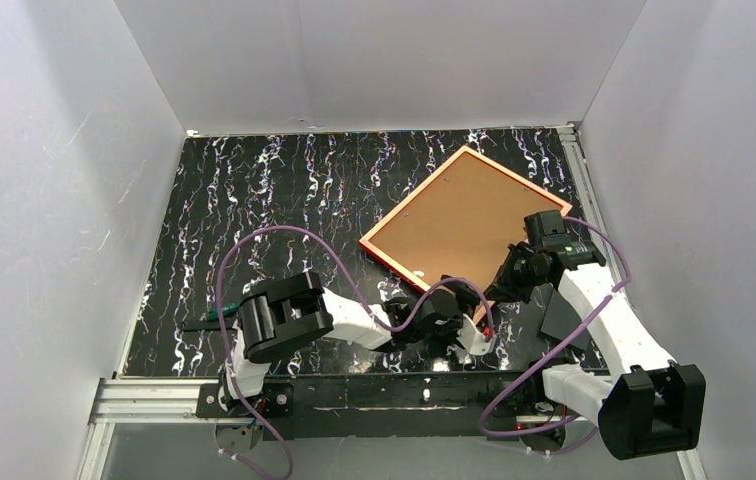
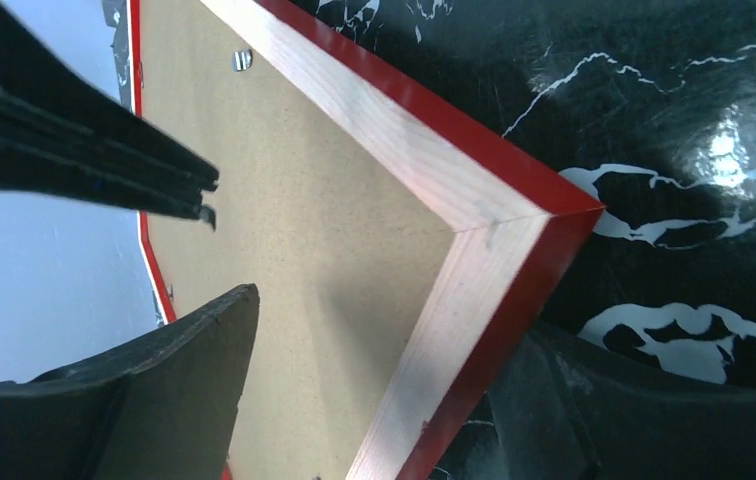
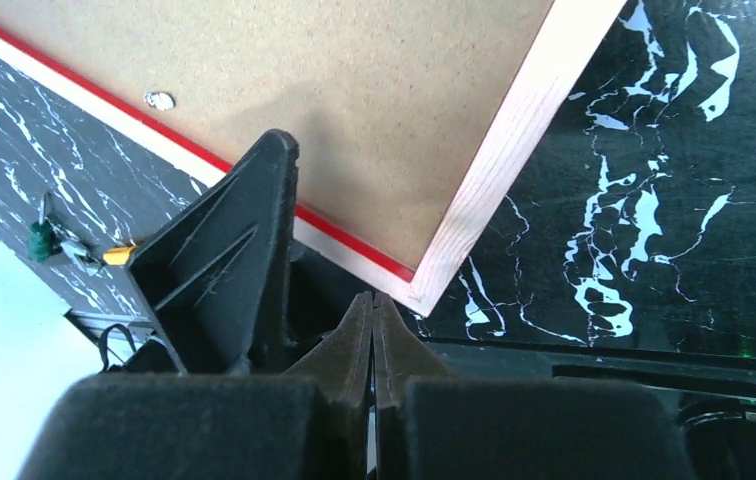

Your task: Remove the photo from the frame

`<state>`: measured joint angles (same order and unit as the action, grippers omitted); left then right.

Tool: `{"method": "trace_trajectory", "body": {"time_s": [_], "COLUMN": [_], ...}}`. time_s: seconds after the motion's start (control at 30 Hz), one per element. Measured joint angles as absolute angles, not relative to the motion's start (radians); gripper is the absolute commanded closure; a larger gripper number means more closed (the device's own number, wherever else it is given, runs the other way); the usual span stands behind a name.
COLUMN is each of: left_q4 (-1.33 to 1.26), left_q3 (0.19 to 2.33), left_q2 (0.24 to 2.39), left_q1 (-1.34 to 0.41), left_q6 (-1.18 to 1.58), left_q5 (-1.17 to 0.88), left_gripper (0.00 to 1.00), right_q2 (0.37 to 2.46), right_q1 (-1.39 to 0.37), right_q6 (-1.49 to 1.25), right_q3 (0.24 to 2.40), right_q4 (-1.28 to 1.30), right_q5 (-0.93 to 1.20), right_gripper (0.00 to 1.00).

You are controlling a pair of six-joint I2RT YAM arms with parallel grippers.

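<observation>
**Mia:** Where is the frame (image 2: 424, 160) lying?

**Tom:** It is lying back-up on the right half of the counter (image 1: 254, 200), closer to the far right corner. It is sitting turned like a diamond, with one corner pointing at the near edge.

**Mia:** What is it looking like?

**Tom:** The outside is showing shiny red. The back rim is showing pale wood with fine lines. Inside the rim a flat brown backing board (image 1: 464, 225) is showing, rough and speckled like cardboard. A little silver clip (image 2: 242, 60) is sitting on it near the rim. The photo is not showing from this side.

**Mia:** And the counter?

**Tom:** It is shining black with white squiggly streaks, like marble.

**Mia:** What is the left arm (image 1: 344, 318) doing?

**Tom:** It is stretching low along the near edge, from the left toward that near corner. The left claw (image 2: 229, 250) is straddling the rim with its two black fingers apart.

**Mia:** And the right arm (image 1: 614, 325)?

**Tom:** It is rising from the near right corner and bending back down at the same frame corner. The right claw (image 3: 372, 300) is pressing its fingers together into one thin point, just beside that corner. I cannot tell if it is touching.
</observation>
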<state>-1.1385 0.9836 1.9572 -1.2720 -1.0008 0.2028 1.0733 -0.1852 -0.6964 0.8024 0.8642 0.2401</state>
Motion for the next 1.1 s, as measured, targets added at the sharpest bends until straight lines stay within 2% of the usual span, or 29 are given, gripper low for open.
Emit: {"method": "trace_trajectory", "body": {"time_s": [0.07,0.17,0.3,0.4,0.47,0.63,0.77,0.9,1.1], "left_q4": [-1.149,-1.145,-1.161,-1.166,-1.181,-1.186,-1.158,-1.114,-0.984], "left_q3": [0.992,0.994,1.001,1.002,1.002,1.002,1.002,1.002,1.005], "left_q2": [1.972,1.977,1.99,1.993,1.993,1.982,1.948,1.888,1.735], "left_q1": [-1.275,-1.277,-1.28,-1.283,-1.287,-1.299,-1.31,-1.32,-1.335], "left_q6": [-1.021,-1.038,-1.051,-1.058,-1.068,-1.061,-1.035,-0.973,-0.802], "left_q5": [0.213,0.224,0.245,0.273,0.295,0.336,0.361,0.387,0.428], "left_gripper": [0.41,0.52,0.6,0.68,0.73,0.83,1.0,1.0,1.0], "right_q2": [1.073,1.074,1.067,1.023,0.97,0.807,0.678,0.59,0.58], "right_q1": [-0.186,-0.186,-0.186,-0.186,-0.185,-0.183,-0.183,-0.183,-0.183], "right_q6": [-0.696,-0.696,-0.696,-0.694,-0.693,-0.671,-0.653,-0.65,-0.653], "right_q3": [0.804,0.805,0.821,0.839,0.846,0.865,0.878,0.91,0.974], "right_q4": [0.863,0.866,0.881,0.907,0.922,0.953,0.98,1.014,1.06], "right_q5": [0.247,0.249,0.206,0.129,0.071,-0.05,-0.131,-0.16,-0.175], "right_gripper": [0.99,0.99,0.97,0.69,0.61,0.58,0.55,0.56,0.57]}}
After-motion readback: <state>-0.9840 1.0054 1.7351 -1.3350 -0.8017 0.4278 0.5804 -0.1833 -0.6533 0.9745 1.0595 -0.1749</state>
